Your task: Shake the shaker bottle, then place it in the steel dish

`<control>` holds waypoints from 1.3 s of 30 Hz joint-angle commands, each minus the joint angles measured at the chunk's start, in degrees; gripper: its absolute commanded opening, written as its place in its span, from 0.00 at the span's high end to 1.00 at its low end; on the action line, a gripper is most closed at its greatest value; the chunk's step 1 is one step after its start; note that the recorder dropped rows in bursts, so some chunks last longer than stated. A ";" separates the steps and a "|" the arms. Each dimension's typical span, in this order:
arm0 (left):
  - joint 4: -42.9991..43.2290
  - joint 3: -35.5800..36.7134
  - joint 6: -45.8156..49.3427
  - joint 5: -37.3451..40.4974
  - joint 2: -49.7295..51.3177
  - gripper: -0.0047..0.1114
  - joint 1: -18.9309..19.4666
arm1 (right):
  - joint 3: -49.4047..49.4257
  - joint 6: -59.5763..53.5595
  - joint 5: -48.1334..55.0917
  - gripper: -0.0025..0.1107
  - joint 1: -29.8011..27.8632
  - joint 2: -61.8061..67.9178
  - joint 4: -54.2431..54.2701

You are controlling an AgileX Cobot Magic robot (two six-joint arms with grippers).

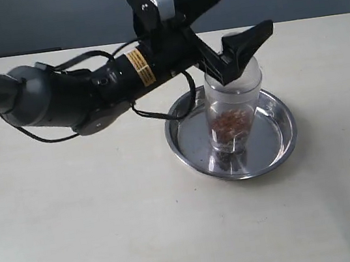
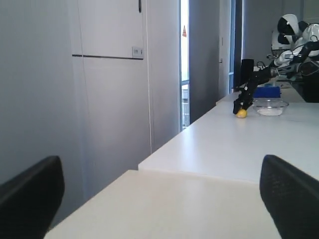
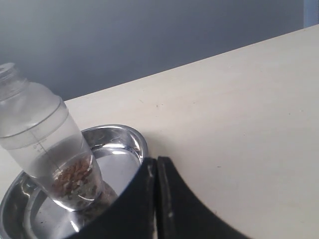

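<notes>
The shaker bottle (image 1: 234, 106) stands upright inside the steel dish (image 1: 283, 148), with reddish-brown bits in its lower part. My left gripper (image 1: 244, 8) is open at the height of the bottle's top. Its near finger (image 1: 244, 45) crosses in front of the top and hides the cap. In the left wrist view the left gripper (image 2: 159, 169) shows two dark fingers far apart with only table between them. The right wrist view shows the bottle (image 3: 45, 144) in the dish (image 3: 134, 137), tilted in the picture. The right gripper (image 3: 156, 162) is shut above the table, well away from the dish, and holds nothing.
The cream table (image 1: 111, 233) extends all round the dish, with a grey wall behind its far edge. In the left wrist view a second white table (image 2: 239, 144) carries another robot arm (image 2: 259, 79), a yellow object (image 2: 241, 113) and a clear bowl (image 2: 270, 106).
</notes>
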 commanded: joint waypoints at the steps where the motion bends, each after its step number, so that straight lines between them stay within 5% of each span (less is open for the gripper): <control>1: 10.40 -0.17 -3.73 0.38 -6.58 0.08 1.80 | 0.07 -0.36 -0.57 0.98 0.00 -0.22 -0.01; 7: 31.74 -0.17 -16.93 -0.61 -16.15 0.08 4.69 | 0.07 -0.36 -0.57 0.98 0.00 -0.22 -0.01; 13: 33.00 -0.17 -22.26 15.14 -20.93 0.10 7.41 | 0.07 -0.36 -0.57 0.98 0.00 -0.22 -0.01; 16: 33.29 -0.17 -30.79 27.03 -21.81 0.31 8.81 | 0.07 -0.36 -0.57 0.98 0.00 -0.22 -0.01; 20: 35.47 -0.04 -38.25 33.94 -24.24 0.96 12.95 | 0.07 -0.36 -0.57 0.98 0.00 -0.22 -0.01; 24: 36.24 2.11 -38.97 35.01 -31.04 0.96 18.43 | 0.07 -0.36 -0.57 0.98 0.00 -0.22 -0.01; 26: 38.49 4.20 -40.71 43.26 -36.32 0.96 20.11 | 0.07 -0.36 -0.57 0.98 0.00 -0.22 -0.01; 29: 40.76 9.95 -48.25 55.25 -46.02 0.96 20.46 | 0.07 -0.36 -0.57 0.98 0.00 -0.22 -0.01; 33: 40.62 20.32 -51.19 53.94 -61.59 0.96 20.46 | 0.07 -0.36 -0.57 0.98 0.00 -0.22 -0.01; 39: 40.62 35.56 -54.90 62.01 -82.24 0.96 20.46 | 0.07 -0.36 -0.57 0.98 0.00 -0.22 -0.01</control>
